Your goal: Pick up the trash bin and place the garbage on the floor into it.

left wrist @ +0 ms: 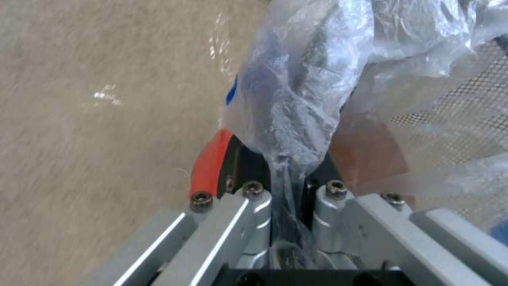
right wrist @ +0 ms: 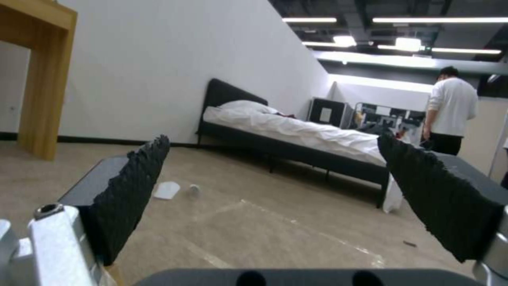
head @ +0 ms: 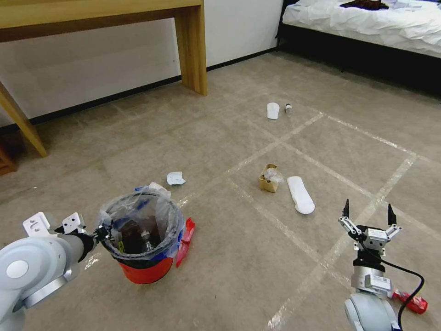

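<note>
Left pincer [head: 102, 233]: closed on the rim and clear plastic liner of the trash bin [head: 144, 269], at the bin's left edge in the head view. In the left wrist view the fingers [left wrist: 254, 190] sit pressed together with a fold of crinkled liner [left wrist: 296, 99] caught between them; the bin's red wall shows just beside them.

Trash bin: small round red bucket with a blue band under the liner, upright on the floor [head: 229, 276] at lower left of the head view. Dark items and a bottle lie inside it.

Right pincer [head: 367, 212]: spread wide, holding nothing, fingers pointing up and forward, over the floor at lower right of the head view, well apart from the bin. In the right wrist view its two black ridged pads [right wrist: 132, 190] stand far apart.

Garbage on the floor:
- red wrapper [head: 185, 241], touching the bin's right side;
- white crumpled paper [head: 176, 178], just beyond the bin;
- a second pale scrap [head: 158, 187] at the bin's far rim;
- brown paper bag [head: 269, 178], upright, mid-floor, with clear plastic in its mouth;
- flat white slipper [head: 300, 194], just right of the bag;
- second white slipper [head: 273, 110], farther off, with a small bottle [head: 288, 108] just beside it;
- red-labelled plastic bottle [head: 412, 301], by the right arm's base.

Surroundings: beige carpet crossed by pale tape lines; a wooden table leg [head: 191, 50] near the white wall; a bed [head: 367, 23] with white bedding at upper right.
</note>
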Controlling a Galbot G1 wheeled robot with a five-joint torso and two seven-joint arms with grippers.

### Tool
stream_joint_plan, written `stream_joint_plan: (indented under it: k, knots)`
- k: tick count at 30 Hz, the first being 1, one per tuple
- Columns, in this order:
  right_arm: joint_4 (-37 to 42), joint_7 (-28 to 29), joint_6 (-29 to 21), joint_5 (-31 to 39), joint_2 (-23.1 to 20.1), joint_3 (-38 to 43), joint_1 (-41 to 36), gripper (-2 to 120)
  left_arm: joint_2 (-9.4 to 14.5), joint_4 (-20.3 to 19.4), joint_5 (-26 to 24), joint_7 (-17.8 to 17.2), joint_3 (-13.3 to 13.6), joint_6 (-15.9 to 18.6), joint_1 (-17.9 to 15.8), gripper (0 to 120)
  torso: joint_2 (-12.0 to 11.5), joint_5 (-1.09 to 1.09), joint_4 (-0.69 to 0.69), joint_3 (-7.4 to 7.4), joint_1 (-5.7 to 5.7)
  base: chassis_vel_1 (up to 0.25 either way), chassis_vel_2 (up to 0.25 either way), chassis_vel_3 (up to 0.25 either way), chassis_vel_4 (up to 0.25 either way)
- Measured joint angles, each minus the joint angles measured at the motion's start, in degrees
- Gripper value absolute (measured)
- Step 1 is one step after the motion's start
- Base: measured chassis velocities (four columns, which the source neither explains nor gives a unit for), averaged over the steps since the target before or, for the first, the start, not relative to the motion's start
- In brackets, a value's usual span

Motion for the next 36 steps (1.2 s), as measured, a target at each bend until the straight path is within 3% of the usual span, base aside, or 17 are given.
stream_joint_plan:
  k: [23,24,25,36]
  knots:
    - [-1.64,-0.37,0.31,-0.15,0.37,-1.80,1.07,100,0.07,1.17,1.57,0.85,0.18,0.42,-0.03,4,0.00,-0.04,-0.01,0.01,0.02,-0.242,0.231,0.231,-0.231]
    - [-1.96,-0.08,0.70,-0.25,0.40,-2.14,1.33,100,0.07,1.19,1.83,0.98,0.29,0.58,0.03,4,0.00,0.04,-0.01,0.00,0.01,-0.226,0.205,0.244,-0.203]
    - [-2.13,0.03,1.19,-0.24,0.38,-2.38,1.79,100,0.05,1.28,2.14,1.01,0.48,0.64,0.03,4,0.00,-0.04,0.01,0.02,0.03,-0.152,0.191,0.188,-0.203]
    - [-3.17,-0.02,1.95,-0.05,-0.06,-2.73,3.01,100,0.49,1.64,1.97,1.02,0.73,0.58,-0.40,4,0.00,-0.02,0.00,-0.02,-0.01,-0.035,0.021,-0.007,-0.035]
